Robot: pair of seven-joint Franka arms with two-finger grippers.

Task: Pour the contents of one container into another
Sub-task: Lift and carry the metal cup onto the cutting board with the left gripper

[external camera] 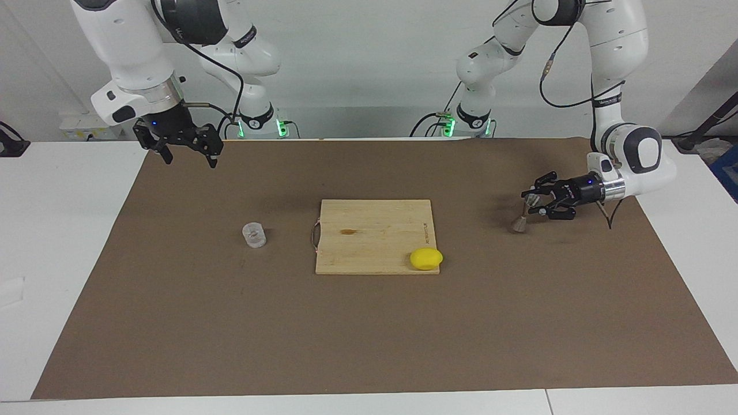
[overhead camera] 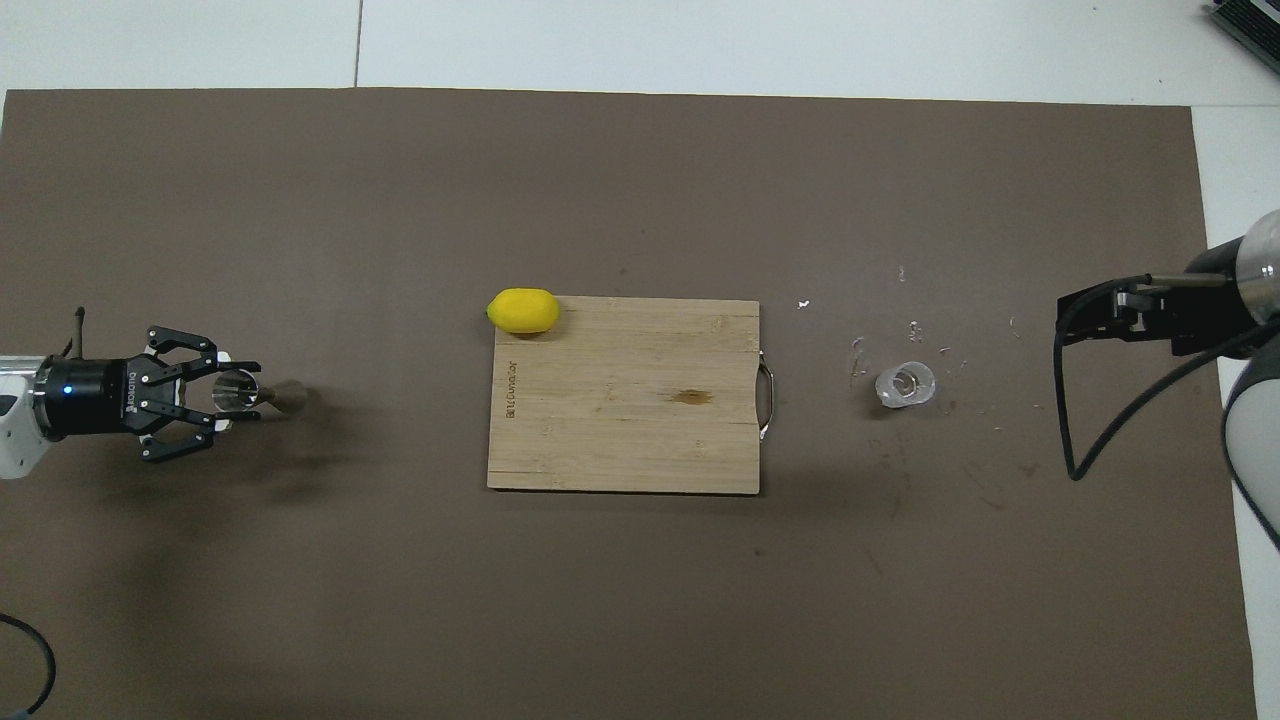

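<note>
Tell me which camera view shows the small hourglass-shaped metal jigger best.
The facing view: the small hourglass-shaped metal jigger shows its two cones and waist side-on, upper cone in the left gripper. The overhead view shows mainly its round open mouth.

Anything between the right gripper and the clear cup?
Nothing visible. The right gripper hangs open over bare mat, and the clear cup stands alone on the mat beside the cutting board's handle end. The left gripper is shut on the jigger.
</note>
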